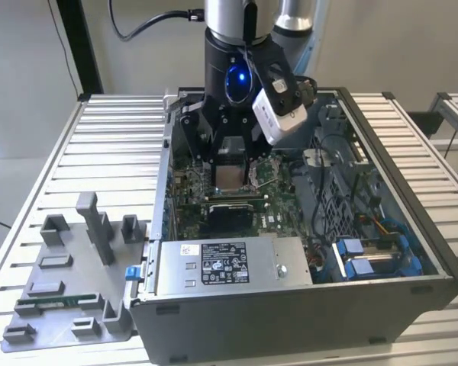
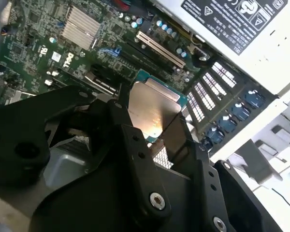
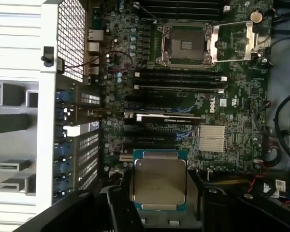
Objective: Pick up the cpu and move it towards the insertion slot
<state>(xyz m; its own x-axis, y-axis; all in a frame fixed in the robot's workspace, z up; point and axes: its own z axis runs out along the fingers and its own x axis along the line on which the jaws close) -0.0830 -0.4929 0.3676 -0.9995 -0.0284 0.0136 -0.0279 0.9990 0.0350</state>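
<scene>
Silvery, matte metal on a teal-edged square: the cpu [image 3: 159,180], pinched flat between the black fingers of the claw [image 3: 159,193] and held above the green motherboard [image 3: 232,121], clear of it. Well ahead of the claw across the long dark memory slots [image 3: 179,82], the insertion slot [image 3: 186,44]: a square silver frame, dark centre, cover plate swung open beside it. Square-on to that frame, edges roughly parallel.
</scene>
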